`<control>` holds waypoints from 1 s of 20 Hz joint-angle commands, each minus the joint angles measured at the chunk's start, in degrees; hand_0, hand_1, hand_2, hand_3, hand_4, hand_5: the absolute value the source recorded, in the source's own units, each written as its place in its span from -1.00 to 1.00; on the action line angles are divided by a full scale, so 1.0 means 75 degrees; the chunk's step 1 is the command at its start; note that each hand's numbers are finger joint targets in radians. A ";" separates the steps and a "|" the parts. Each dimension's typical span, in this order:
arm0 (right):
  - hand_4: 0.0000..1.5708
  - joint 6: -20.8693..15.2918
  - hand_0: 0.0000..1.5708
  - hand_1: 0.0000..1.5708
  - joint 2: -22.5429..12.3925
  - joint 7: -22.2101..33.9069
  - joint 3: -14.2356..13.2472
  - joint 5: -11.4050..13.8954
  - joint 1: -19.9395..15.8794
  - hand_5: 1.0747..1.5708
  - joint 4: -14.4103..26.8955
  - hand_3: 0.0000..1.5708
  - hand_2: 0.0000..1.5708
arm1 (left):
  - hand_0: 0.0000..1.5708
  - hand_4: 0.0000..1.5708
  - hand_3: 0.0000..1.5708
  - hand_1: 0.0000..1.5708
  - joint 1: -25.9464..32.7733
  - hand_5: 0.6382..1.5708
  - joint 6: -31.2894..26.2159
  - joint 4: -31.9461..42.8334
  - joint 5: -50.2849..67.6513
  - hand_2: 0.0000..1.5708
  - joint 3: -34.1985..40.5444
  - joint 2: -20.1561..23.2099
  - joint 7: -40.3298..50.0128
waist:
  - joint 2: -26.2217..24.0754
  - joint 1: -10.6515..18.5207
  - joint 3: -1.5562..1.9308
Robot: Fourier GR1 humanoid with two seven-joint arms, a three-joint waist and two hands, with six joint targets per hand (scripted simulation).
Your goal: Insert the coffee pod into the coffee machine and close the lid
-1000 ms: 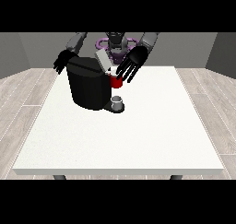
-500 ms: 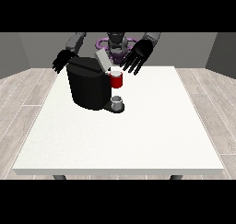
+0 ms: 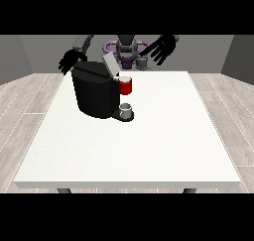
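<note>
The white table point(image 3: 149, 146) is carrying the black coffee machine point(image 3: 95, 93), its grey lid point(image 3: 109, 65) standing raised. A red thing at the machine point(image 3: 126, 86) is showing. The pod is not discernible. Both hands, at the view's right point(image 3: 162, 49) and left point(image 3: 69, 62), are hovering with fingers spread, holding nothing. Recommended: press the lid down squarely.

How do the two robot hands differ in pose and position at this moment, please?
The robot hand at the view's right is raised high with fingers spread, well clear of the coffee machine. The robot hand at the view's left hangs lower, close behind the machine's top edge, fingers pointing down. Both are black, open and hold nothing.
</note>
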 commanded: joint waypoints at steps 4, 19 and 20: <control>-0.53 -0.0139 -1.00 -1.00 0.0157 -0.0236 -0.0201 -0.0114 0.0974 1.00 0.0036 -1.00 -1.00 | -1.00 -1.00 -1.00 -1.00 0.1574 1.00 -0.0415 -0.0141 0.1430 -1.00 0.0892 -0.0782 -0.0566 | -0.1316 0.0750 0.0002; -1.00 0.1178 -1.00 -1.00 -0.0766 0.0667 0.0514 -0.0029 0.0782 1.00 -0.1452 -1.00 -1.00 | -1.00 -1.00 -1.00 -1.00 0.3484 1.00 -0.0583 -0.0931 0.2585 -1.00 0.1173 -0.1589 0.0007 | -0.2476 0.1291 0.0007; -0.95 0.1126 -1.00 -1.00 -0.0883 0.1152 0.0568 0.0015 0.0349 1.00 -0.1702 -1.00 -1.00 | -1.00 -0.93 -1.00 -1.00 0.3892 1.00 -0.0671 -0.0907 0.2579 -1.00 0.1187 -0.1479 -0.0550 | -0.2256 0.1265 0.0003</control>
